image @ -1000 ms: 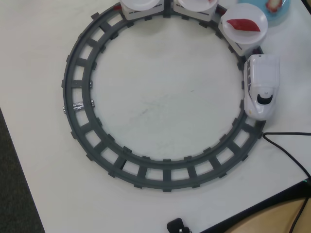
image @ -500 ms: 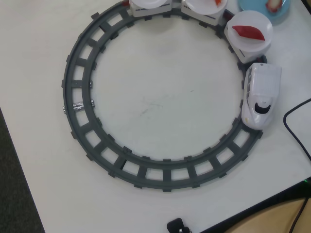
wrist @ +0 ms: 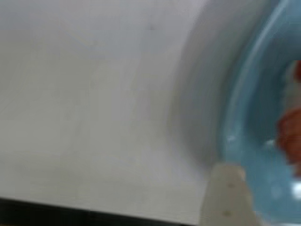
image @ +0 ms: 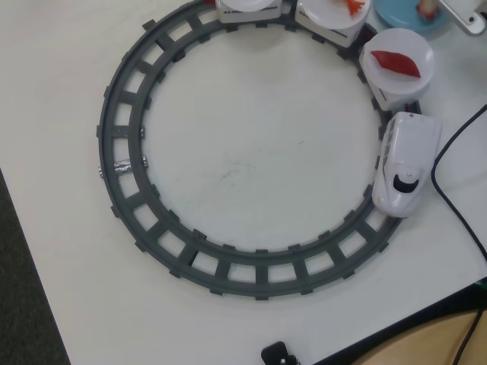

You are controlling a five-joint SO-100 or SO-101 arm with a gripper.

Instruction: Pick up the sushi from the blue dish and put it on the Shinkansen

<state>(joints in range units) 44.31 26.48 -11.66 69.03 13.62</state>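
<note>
Up at the table's far right corner in the overhead view, your blue dish (image: 403, 15) pokes in from the top edge, with a piece of sushi (image: 428, 7) on it, cut off by the frame. Just beside it a white bit of the arm (image: 468, 17) shows at the right edge; you can't see the claw there. On the wrist view it's all blur: the dish (wrist: 256, 127) fills the right side, an orange-red sushi (wrist: 289, 136) sits in it by the right edge, and a pale finger (wrist: 225, 197) juts up from the bottom, touching or overlapping the dish rim, short of the sushi. Whether the claw is spread or pinched, you can't tell. Along the table's right side the Shinkansen (image: 407, 163) stands on the track (image: 228, 266), its cars carrying white plates, one with red sushi (image: 396, 62) already on.
</note>
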